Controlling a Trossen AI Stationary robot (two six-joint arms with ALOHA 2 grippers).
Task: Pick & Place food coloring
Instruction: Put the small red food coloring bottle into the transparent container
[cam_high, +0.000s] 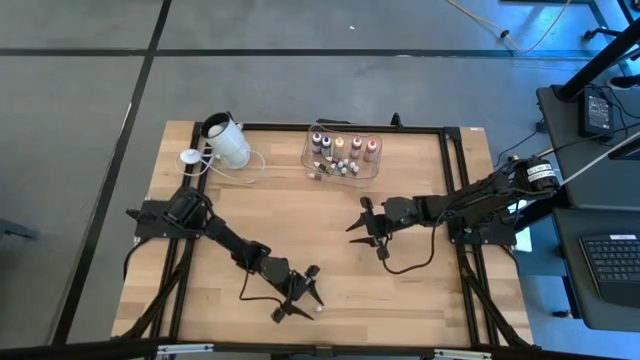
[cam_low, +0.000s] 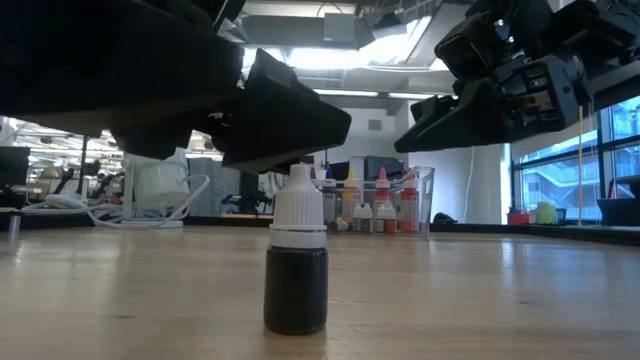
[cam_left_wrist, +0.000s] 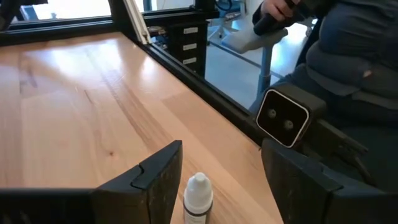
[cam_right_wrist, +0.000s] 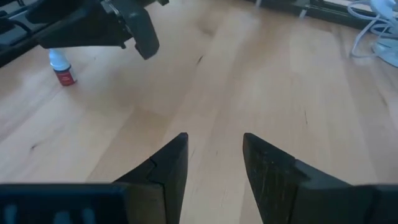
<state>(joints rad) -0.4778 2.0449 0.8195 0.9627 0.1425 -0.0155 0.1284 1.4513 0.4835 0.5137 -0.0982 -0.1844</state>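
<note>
Left tool (cam_high: 303, 296), high view: fingers apart, straddling small food coloring bottle (cam_high: 318, 308); right tool (cam_high: 366, 228) spread, well apart.
Low view: bottle (cam_low: 296, 262) upright on counter (cam_low: 480, 300).
Left wrist view: bottle (cam_left_wrist: 198, 198) between fingers, untouched.

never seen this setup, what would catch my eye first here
A tiny dark food coloring bottle with a white cap stands upright alone near the wooden table's front edge, between the left gripper's open jaws. Behind it, a clear plastic tub of colourful bottles sits at the far edge, and the right gripper hovers open mid-table.
</note>
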